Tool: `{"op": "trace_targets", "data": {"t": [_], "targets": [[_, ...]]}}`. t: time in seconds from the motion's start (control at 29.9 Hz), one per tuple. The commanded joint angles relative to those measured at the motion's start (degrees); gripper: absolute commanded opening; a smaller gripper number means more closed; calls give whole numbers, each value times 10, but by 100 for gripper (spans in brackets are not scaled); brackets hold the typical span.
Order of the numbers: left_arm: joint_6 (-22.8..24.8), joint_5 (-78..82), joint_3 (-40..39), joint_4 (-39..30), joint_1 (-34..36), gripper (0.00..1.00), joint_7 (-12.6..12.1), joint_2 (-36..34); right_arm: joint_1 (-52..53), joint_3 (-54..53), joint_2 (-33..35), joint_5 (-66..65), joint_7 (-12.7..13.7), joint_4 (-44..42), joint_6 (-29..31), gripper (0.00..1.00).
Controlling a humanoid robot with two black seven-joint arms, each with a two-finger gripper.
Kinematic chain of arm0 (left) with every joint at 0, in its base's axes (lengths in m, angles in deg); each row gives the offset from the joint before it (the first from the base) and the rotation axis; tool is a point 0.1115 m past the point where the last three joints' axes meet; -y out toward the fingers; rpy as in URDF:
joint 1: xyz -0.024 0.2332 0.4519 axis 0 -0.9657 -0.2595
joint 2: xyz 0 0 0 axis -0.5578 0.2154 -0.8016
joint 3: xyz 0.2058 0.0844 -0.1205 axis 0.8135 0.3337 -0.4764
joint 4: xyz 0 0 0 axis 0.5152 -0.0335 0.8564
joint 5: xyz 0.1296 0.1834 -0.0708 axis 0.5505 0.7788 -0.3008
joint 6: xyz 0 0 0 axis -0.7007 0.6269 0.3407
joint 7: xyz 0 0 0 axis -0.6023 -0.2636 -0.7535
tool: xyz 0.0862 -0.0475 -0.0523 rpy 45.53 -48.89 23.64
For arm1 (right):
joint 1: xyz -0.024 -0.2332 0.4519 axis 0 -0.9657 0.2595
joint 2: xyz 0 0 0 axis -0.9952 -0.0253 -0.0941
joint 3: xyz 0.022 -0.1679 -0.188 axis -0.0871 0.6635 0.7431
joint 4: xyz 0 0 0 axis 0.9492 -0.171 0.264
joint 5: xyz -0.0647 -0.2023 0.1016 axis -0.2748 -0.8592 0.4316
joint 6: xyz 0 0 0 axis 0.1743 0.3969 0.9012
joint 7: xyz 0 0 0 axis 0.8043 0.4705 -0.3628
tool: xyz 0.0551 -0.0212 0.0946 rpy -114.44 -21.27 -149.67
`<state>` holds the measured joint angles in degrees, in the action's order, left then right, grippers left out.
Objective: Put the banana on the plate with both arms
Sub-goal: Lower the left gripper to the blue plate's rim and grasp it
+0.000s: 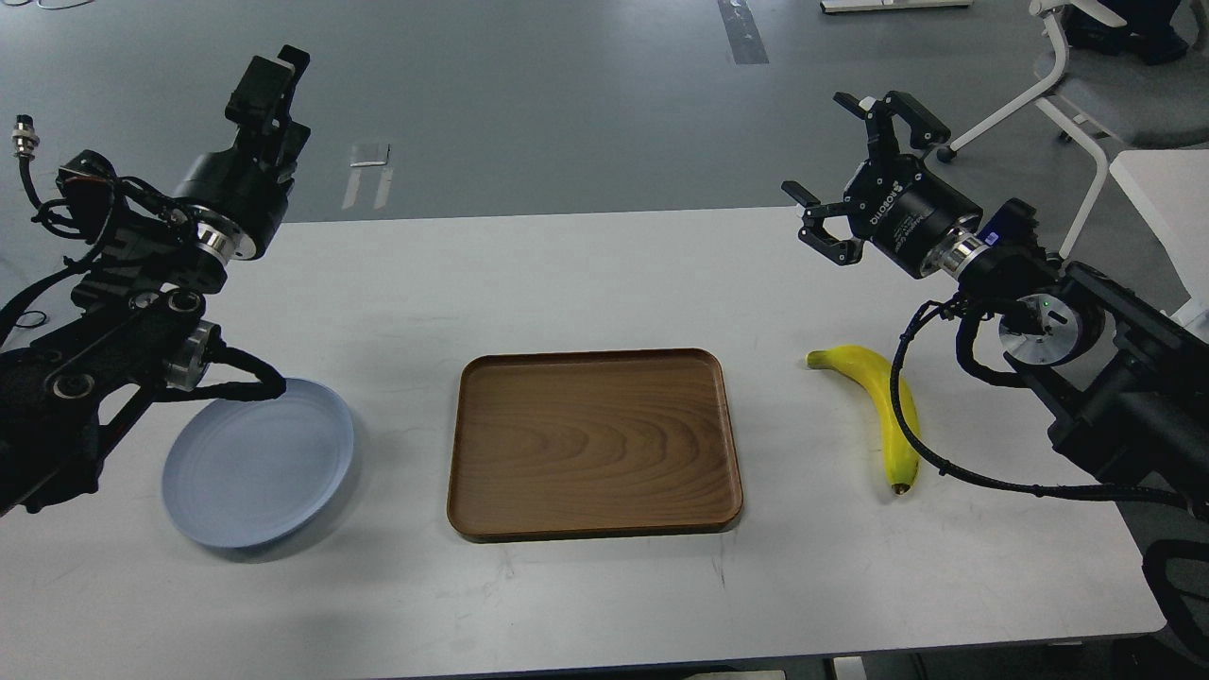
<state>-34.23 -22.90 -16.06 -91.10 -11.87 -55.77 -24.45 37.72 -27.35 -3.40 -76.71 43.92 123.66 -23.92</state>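
The yellow banana lies on the white table at the right, dark tip toward me, with a black cable of my right arm crossing it. The pale blue-grey plate lies at the left, empty. My right gripper is open and empty, raised above the table's far edge, beyond the banana. My left gripper is raised high at the far left, well beyond the plate, and is seen side-on, so its fingers cannot be told apart. Nothing shows in it.
A brown wooden tray lies empty in the middle of the table, between plate and banana. A white office chair and the corner of another white table stand at the far right.
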Motion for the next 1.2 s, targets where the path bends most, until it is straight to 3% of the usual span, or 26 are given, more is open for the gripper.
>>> {"op": "trace_targets", "data": {"t": [0.0, 0.23, 0.43, 0.53, 0.74, 1.17], "targets": [[-11, 130, 95, -15, -1, 99, 3, -90, -3, 0, 0, 0, 0, 1, 1, 100], [-26, 150, 216, -8, -29, 99, 81, -214, -4, 0, 0, 0, 0, 0, 1, 100], [-59, 141, 242, -16, -83, 98, 81, -261, -6, 0, 0, 0, -1, 0, 1, 100], [-92, 141, 242, -16, -124, 98, 81, -259, -6, 1, 0, 0, -1, 0, 0, 100], [-98, 129, 242, -16, -191, 99, 81, -246, -6, 1, 1, -1, 0, 0, 1, 100], [-94, 108, 242, 25, -206, 98, 81, -210, -13, 2, 2, -15, 0, 0, 0, 100]]}}
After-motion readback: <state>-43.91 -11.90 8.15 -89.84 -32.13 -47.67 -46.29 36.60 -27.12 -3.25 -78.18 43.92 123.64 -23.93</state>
